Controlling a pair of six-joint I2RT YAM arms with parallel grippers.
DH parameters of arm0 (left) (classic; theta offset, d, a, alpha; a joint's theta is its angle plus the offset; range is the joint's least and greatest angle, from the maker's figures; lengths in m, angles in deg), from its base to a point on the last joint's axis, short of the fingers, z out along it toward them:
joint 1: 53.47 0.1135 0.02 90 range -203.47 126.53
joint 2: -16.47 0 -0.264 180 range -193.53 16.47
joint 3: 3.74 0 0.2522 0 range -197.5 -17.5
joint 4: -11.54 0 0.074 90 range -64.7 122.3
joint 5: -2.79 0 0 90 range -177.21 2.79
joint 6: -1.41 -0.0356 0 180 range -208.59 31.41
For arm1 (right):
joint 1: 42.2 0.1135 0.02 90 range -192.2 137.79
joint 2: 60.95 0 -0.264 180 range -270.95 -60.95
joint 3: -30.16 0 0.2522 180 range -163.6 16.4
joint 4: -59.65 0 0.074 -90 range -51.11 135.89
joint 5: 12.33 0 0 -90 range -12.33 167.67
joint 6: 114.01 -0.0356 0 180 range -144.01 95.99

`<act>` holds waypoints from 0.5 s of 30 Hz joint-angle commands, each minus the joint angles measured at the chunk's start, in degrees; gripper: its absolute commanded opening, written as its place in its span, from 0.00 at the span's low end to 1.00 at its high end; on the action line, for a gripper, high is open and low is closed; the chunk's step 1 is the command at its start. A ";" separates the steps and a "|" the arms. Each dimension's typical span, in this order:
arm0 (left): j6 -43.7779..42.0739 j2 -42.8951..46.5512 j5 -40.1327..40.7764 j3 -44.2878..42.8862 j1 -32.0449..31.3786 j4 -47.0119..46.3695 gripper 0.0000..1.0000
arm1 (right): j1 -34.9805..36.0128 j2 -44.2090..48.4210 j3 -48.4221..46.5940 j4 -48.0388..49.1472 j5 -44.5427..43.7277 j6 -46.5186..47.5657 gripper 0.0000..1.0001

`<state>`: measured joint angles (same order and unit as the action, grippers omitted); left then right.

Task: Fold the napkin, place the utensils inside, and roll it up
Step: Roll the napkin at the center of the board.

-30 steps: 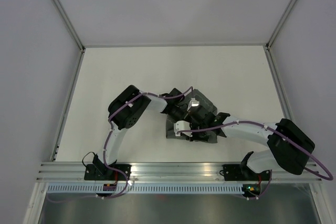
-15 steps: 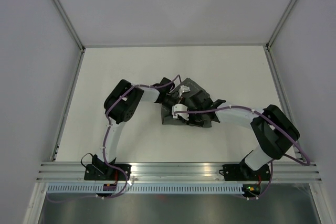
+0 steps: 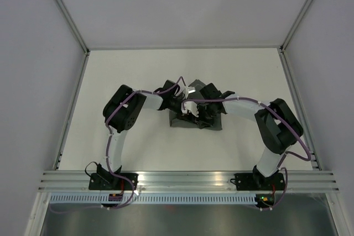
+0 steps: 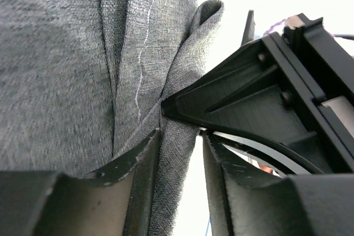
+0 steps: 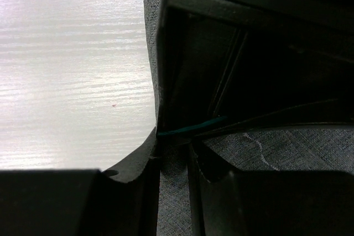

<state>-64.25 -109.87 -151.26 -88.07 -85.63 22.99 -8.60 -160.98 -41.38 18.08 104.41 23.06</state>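
Closest to my left gripper (image 4: 180, 139), a hanging fold of the napkin (image 4: 55, 70) runs down between its two fingers (image 4: 138, 172). The cloth leans against the left-hand finger, and a sliver of light shows between it and the other one. I read these jaws as released, standing loosely around the fold rather than biting it. To the left of the fingers the grey fabric bunches in deep creases, with its pale stitched line wandering down one of them.

At my right gripper (image 5: 173, 146), a narrow strip of the same cloth fills the whole gap between the fingers, so this one is clamped on the napkin. A thin green line along the other gripper's black edge crosses just beyond its fingertips. More grey fabric lies to their right, and the bare white table (image 5: 72, 70) lies to their left.

Just past each set of fingertips sits the black body of the other gripper, its tip pressed into the fold. From overhead the two meet nose to nose on top of the crumpled napkin, which spreads beneath both of them.
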 commanded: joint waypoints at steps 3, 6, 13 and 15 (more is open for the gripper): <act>7.92 8.03 13.76 4.29 1.66 -10.79 0.46 | -0.29 -6.93 -2.42 -7.77 5.07 2.85 0.00; 8.88 12.86 20.09 7.45 2.80 -11.84 0.47 | -1.26 -8.77 -4.09 -11.37 7.35 4.34 0.00; 16.71 26.04 38.42 25.17 7.46 -28.16 0.47 | -4.51 -12.03 -8.66 -17.09 10.52 6.63 0.00; 13.48 33.86 44.60 29.32 6.77 -30.03 0.47 | -5.04 -13.25 -10.06 -19.02 11.48 7.07 0.00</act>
<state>-53.00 -84.43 -120.59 -64.29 -78.48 1.92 -13.30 -169.55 -51.78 5.82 114.34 26.82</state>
